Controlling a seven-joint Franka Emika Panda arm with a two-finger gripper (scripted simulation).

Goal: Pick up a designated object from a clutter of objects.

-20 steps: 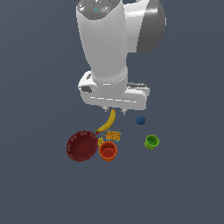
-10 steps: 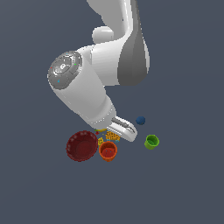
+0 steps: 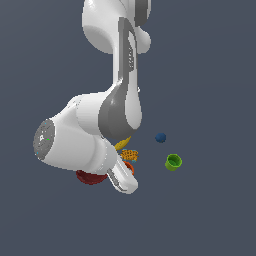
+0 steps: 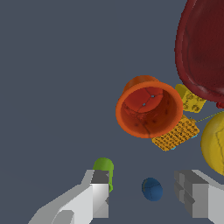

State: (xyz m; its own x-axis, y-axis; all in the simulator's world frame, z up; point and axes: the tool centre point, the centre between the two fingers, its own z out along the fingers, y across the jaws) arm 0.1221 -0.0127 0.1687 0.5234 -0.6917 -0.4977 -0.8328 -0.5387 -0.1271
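The designated object, a small orange-red cup (image 4: pixel 148 109), stands upright with its mouth toward the wrist camera. In the exterior view only a sliver of the orange cup (image 3: pixel 129 168) shows behind my hand. My gripper (image 4: pixel 142 199) is open with nothing between its fingers, and it hangs above and apart from the cup. Around the cup lies the clutter: a dark red bowl (image 4: pixel 203 48), a yellow banana (image 4: pixel 215 144), yellow-orange patterned pieces (image 4: pixel 177 134), a blue ball (image 4: pixel 152 189) and a green cup (image 4: pixel 104 168).
In the exterior view the arm's bulky wrist covers most of the dark red bowl (image 3: pixel 89 178). The blue ball (image 3: pixel 160 137) and the green cup (image 3: pixel 173 162) stand apart on the exterior view's right. The banana (image 3: pixel 122 144) pokes out behind the arm.
The arm has swung down and toward the exterior view's left. Its wrist has turned over the cluster and now hides most of the bowl and the orange cup.
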